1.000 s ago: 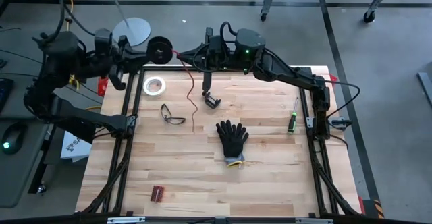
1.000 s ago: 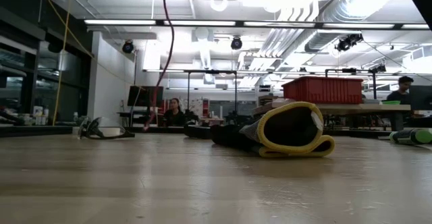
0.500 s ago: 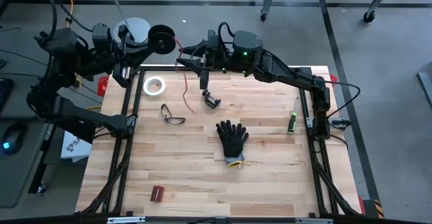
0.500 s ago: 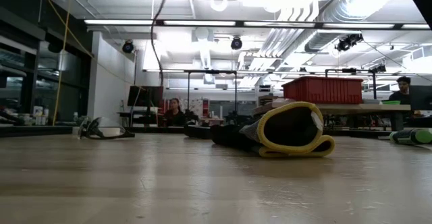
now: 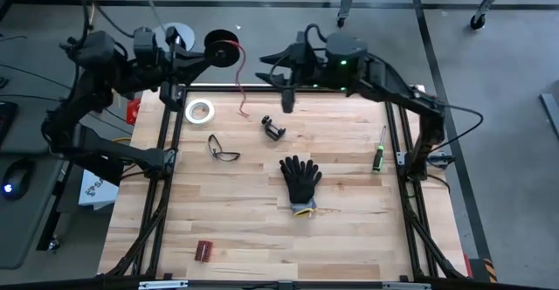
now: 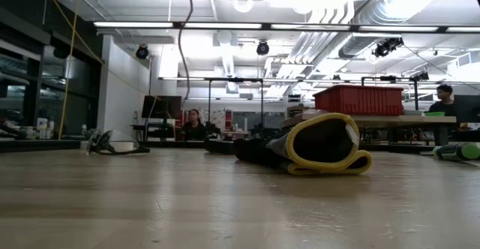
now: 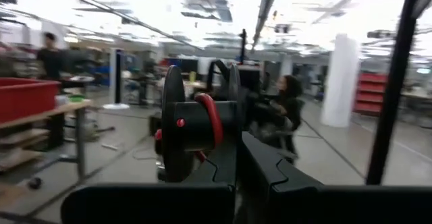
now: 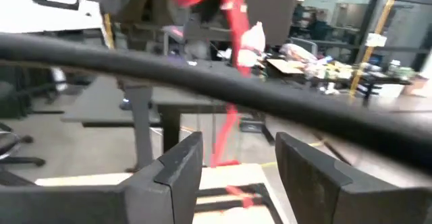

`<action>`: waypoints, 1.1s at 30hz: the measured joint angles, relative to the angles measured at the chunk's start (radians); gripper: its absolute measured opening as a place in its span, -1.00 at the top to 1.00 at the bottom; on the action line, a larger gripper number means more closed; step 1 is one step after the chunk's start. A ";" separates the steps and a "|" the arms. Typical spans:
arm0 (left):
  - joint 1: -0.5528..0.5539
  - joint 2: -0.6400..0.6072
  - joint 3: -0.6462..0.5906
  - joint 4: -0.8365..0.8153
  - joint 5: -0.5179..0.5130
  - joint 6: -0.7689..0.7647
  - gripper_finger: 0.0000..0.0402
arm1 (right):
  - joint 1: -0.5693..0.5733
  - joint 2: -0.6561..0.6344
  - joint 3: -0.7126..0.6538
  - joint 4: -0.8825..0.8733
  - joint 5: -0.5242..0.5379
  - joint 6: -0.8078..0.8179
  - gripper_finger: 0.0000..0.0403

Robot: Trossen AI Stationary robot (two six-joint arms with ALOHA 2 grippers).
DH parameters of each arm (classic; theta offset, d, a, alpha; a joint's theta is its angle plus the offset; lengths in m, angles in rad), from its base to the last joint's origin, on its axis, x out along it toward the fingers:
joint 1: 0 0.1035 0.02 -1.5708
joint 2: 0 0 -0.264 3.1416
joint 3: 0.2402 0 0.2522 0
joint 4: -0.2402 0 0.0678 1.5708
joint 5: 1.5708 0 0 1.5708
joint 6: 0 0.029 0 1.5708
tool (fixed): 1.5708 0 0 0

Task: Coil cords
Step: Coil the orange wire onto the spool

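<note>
The cords show as one thin red cord (image 5: 242, 100) wound on a small black spool (image 5: 223, 48). My left gripper (image 5: 199, 56) is shut on the spool and holds it above the table's far left edge. In the left wrist view the spool (image 7: 177, 126) stands just past my left gripper (image 7: 236, 173), with red turns (image 7: 213, 116) between its flanges. The cord's loose end hangs from the spool down toward the table. My right gripper (image 5: 272, 67) is open just right of the spool. In its wrist view the cord (image 8: 226, 116) hangs beyond my right gripper (image 8: 233, 163), apart from the fingers. My left gripper is shut on the black spool, reaching it level from the table's left. Its own fingers (image 7: 260, 166) hide which part they have. The spool is lifted clear of the table with its flanges (image 7: 171, 119) upright, and the red cord hangs slack below it.
On the table lie a white tape ring (image 5: 200, 110), safety glasses (image 5: 223, 148), a small black clip (image 5: 275, 131), a black glove (image 5: 301, 178), a green-handled screwdriver (image 5: 379, 155) and a small red piece (image 5: 204, 250). People sit in the room beyond.
My right gripper has opened, let go of the red cord and drawn back toward the table's right. My left gripper has carried the spool rightward and toward the far edge. The cord's loose end has been drawn off the table's middle toward the far edge, and the hanging length is shorter.
</note>
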 joint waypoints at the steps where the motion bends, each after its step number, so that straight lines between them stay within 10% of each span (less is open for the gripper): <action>1: 0.012 0.004 0.000 0.001 0.031 -0.009 1.00 | 0.000 -0.013 0.000 -0.031 0.009 0.000 0.11; 33: 0.078 0.051 -0.071 0.107 0.135 0.014 1.00 | 0.028 -0.099 0.000 -0.584 0.045 0.048 0.11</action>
